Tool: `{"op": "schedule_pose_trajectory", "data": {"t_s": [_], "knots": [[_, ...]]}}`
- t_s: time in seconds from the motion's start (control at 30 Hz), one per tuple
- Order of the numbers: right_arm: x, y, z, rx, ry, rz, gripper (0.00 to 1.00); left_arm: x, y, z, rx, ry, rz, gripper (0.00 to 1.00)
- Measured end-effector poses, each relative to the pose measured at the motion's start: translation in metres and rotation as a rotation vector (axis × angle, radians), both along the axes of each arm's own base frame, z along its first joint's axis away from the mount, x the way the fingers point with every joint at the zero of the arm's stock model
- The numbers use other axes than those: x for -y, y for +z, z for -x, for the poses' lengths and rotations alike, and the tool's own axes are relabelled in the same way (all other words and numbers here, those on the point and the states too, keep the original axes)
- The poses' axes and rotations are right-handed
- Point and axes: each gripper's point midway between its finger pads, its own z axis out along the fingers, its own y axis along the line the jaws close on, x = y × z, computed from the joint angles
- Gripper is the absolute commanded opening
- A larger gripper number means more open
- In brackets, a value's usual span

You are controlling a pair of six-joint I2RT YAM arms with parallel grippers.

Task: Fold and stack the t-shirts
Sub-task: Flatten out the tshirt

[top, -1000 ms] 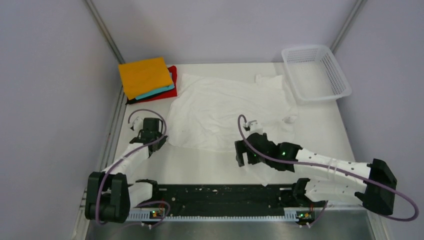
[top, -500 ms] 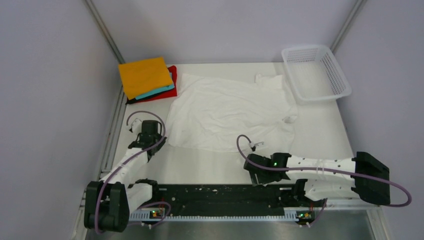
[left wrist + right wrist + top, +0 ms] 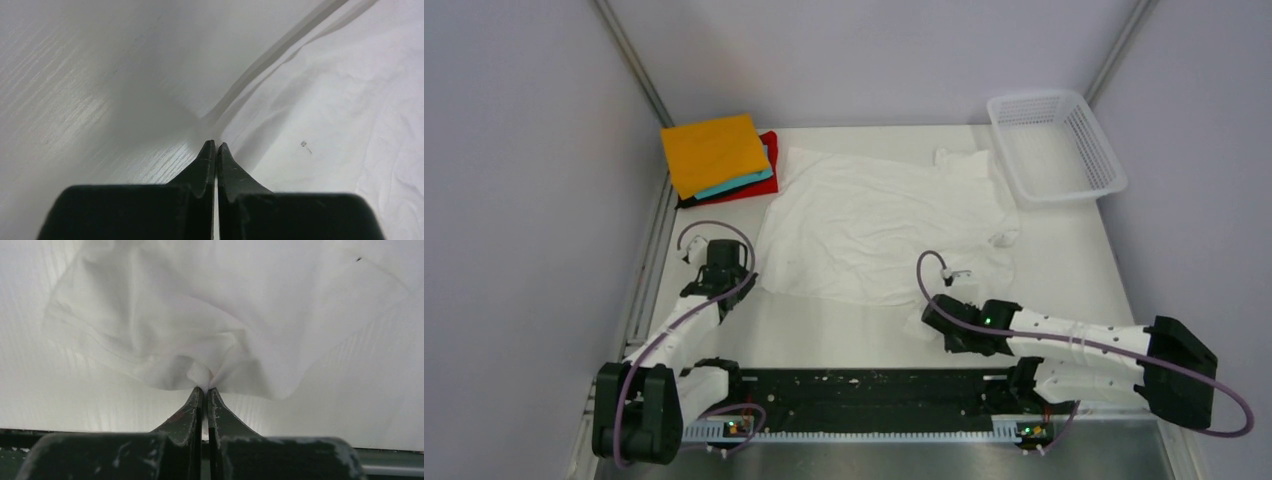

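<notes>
The white t-shirt [image 3: 879,222] lies spread flat in the middle of the table. At the back left sits a stack of folded t-shirts: orange [image 3: 712,152] on top, teal [image 3: 746,184] under it, red [image 3: 767,145] at the bottom. My left gripper [image 3: 742,272] is shut at the shirt's near left corner. In the left wrist view its tips [image 3: 216,144] meet the slightly raised cloth edge [image 3: 310,125]. My right gripper [image 3: 931,312] is shut on the near sleeve, and cloth [image 3: 200,330] bunches at its tips [image 3: 205,388].
A white mesh basket [image 3: 1054,147] stands at the back right, just beyond the shirt's sleeve. Grey walls close in the table on both sides and at the back. A black rail [image 3: 864,390] with the arm bases runs along the near edge.
My right gripper came down from over the shirt to its near sleeve and went from open to shut on the cloth. The left gripper stayed shut and barely moved.
</notes>
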Motion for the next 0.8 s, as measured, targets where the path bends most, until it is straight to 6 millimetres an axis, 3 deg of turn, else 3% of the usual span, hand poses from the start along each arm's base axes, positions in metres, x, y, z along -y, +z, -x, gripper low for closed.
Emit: {"op": "schedule_pose_trajectory", "data": {"t_s": [0.13,0.2,0.27,0.4,0.5,0.7,0.8], "knots": [[0.002,0.024,-0.026,0.145,-0.045,-0.019,0.0,0.003,0.01,-0.007,0.027,-0.015,0.01,0.0],[-0.003,0.053,-0.046,0.249,-0.075,-0.049,0.0,0.005,0.024,-0.014,0.065,-0.022,0.015,0.0],[-0.012,0.095,-0.069,0.376,-0.11,-0.099,0.0,0.006,0.046,-0.022,0.121,-0.025,0.017,0.0],[-0.011,0.181,-0.099,0.601,-0.168,-0.185,0.0,0.006,0.109,-0.037,0.275,-0.03,0.015,0.0],[0.001,0.248,-0.11,0.763,-0.2,-0.23,0.0,0.005,0.173,-0.043,0.417,-0.027,0.008,0.0],[0.024,0.365,-0.108,0.978,-0.172,-0.336,0.0,0.005,0.28,-0.03,0.643,-0.049,0.013,0.0],[0.03,0.428,-0.098,1.065,-0.102,-0.424,0.0,0.009,0.349,-0.014,0.773,-0.084,0.019,0.0]]}}
